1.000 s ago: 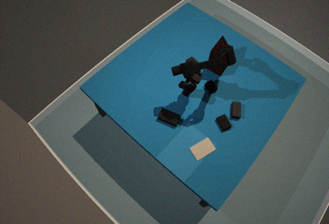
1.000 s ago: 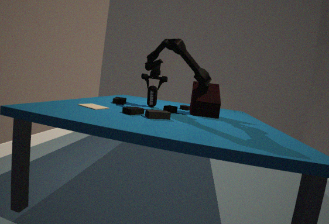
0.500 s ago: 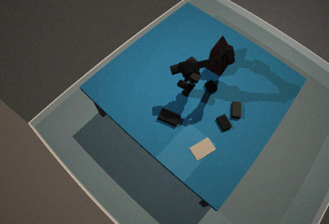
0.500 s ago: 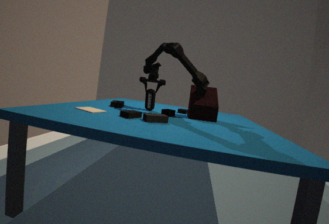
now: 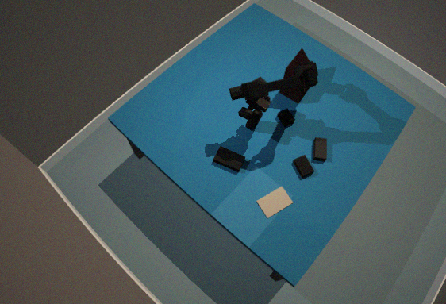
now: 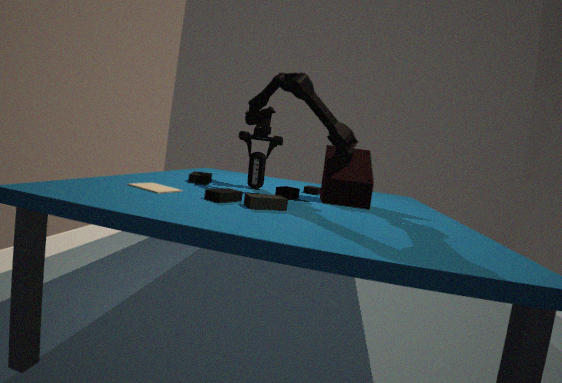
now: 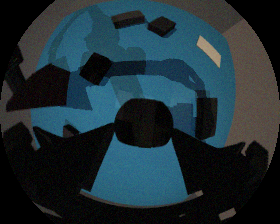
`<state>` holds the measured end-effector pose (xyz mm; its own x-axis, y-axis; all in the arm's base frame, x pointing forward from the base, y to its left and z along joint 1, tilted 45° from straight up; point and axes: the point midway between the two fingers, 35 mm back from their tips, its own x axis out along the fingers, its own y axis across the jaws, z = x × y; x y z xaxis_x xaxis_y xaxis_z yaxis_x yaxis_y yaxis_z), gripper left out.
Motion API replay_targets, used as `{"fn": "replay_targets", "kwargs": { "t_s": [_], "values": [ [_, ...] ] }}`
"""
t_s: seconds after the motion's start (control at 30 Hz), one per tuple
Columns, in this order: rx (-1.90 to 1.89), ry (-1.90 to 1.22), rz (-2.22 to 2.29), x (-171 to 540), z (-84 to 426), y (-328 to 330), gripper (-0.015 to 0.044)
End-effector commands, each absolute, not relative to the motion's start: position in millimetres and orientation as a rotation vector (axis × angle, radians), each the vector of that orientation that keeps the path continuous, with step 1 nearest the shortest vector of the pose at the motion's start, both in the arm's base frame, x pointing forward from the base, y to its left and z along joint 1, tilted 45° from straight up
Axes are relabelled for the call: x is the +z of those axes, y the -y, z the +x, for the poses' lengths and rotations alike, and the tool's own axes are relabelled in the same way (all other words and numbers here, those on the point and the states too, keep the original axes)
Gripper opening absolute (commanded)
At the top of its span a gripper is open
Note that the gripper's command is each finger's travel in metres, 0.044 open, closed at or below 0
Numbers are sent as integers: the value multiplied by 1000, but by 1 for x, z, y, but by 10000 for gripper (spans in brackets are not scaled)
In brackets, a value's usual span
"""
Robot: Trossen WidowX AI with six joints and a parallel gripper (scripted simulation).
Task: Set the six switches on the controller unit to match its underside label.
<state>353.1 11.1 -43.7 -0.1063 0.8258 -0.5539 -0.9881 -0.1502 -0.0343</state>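
Below the claw (image 5: 251, 115) (image 6: 257, 153) (image 7: 144, 130), between its fingers, the dark controller unit (image 5: 254, 120) (image 6: 256, 173) (image 7: 144, 122) is held on end, its long side upright. The fingers stand fairly wide, gripping it. A pale strip with dark marks shows along one face, too small to read; whether its lower end touches the blue table (image 5: 178, 105) (image 6: 150, 213) (image 7: 140, 177) I cannot tell. Near the claw lies a black block (image 5: 286, 117) (image 6: 287, 192) (image 7: 95, 68); farther from it lies a cream card (image 5: 274, 202) (image 6: 155, 187) (image 7: 209, 51), flat. The maroon pedestal (image 5: 294, 95) (image 6: 357, 190) (image 7: 45, 90) stands to one side.
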Motion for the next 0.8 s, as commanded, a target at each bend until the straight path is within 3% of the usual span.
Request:
{"fn": "replay_targets", "kwargs": {
  "t_s": [0.0,0.77],
  "values": [
    [1659,-421,-546,-49,353,-8,338],
    [1647,-461,-593,-62,356,3,338]
  ]
}}
